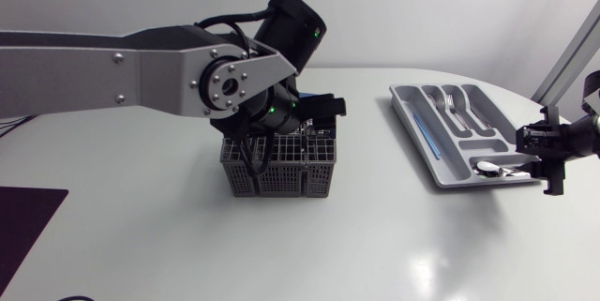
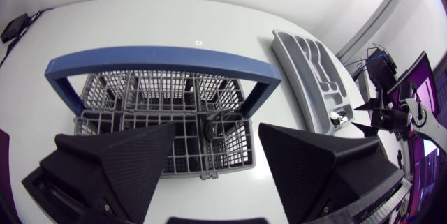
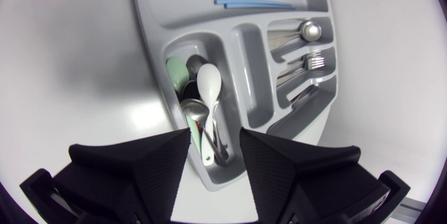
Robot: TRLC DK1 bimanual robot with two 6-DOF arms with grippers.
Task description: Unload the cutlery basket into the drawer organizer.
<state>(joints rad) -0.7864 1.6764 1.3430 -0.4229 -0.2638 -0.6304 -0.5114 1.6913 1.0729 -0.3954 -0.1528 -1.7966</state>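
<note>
The grey cutlery basket [image 1: 281,177] with its blue handle [image 2: 160,60] stands mid-table. My left gripper [image 1: 281,132] hangs just above it, fingers wide open [image 2: 216,137] over the compartments; a dark utensil [image 2: 211,128] shows in one cell. The grey drawer organizer [image 1: 412,113] lies at the right. My right gripper [image 1: 542,156] hovers over its near end, open [image 3: 215,137], its fingers apart above the spoon compartment. That compartment holds a white spoon [image 3: 209,84] and metal spoons [image 3: 198,112]. Forks [image 3: 314,60] and a pair of blue chopsticks [image 3: 251,3] lie in other slots.
The organizer [image 3: 150,28] sits close to the table's right edge. A dark mat [image 1: 23,217] lies at the front left corner. Bare white tabletop stretches between basket and organizer [image 2: 307,91].
</note>
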